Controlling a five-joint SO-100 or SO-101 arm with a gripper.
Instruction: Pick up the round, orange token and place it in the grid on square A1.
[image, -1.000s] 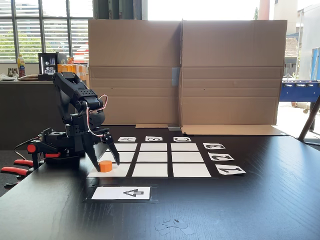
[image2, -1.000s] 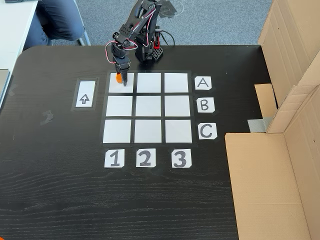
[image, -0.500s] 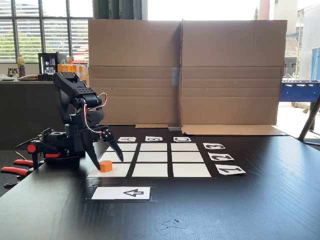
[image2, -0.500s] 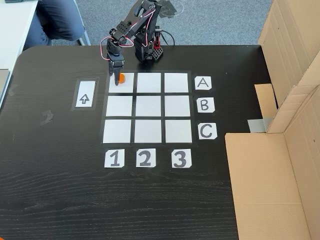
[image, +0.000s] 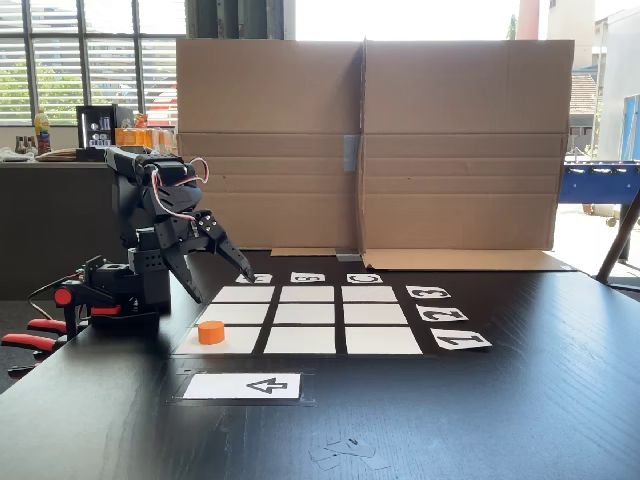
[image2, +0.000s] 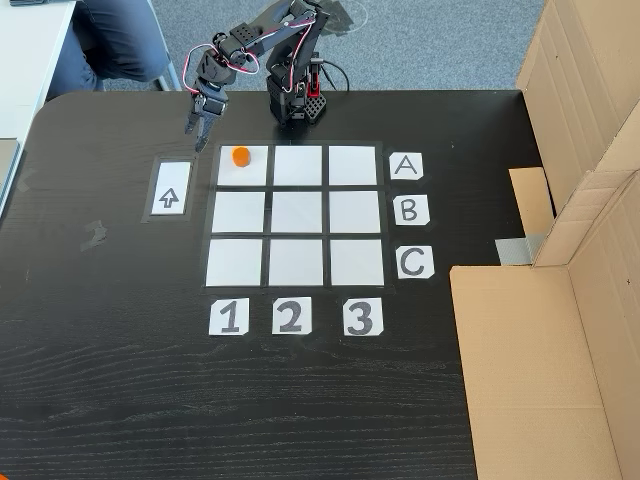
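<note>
The orange token (image: 210, 332) (image2: 240, 155) stands free on square A1 (image2: 252, 175) (image: 238, 342), the corner cell of the grid (image2: 296, 213) (image: 305, 315) in line with the A card and the 1 card. It sits in the cell's upper half in a fixed view from above. My gripper (image2: 196, 138) (image: 222, 283) is open and holds nothing. It hangs raised above the table, just off the grid's corner, on the side of the token towards the arrow card.
A white arrow card (image2: 169, 188) (image: 243, 386) lies beside A1. Large cardboard sheets (image: 370, 140) (image2: 560, 300) stand along one table edge. Red clamps (image: 30, 340) hold the arm's base. A seated person's legs (image2: 110, 40) are beyond the table's corner. Paper scraps (image: 345, 452) lie near the front.
The gripper opened around the token, let it go on A1, then lifted and swung away to the arrow card's side. The token stayed put.
</note>
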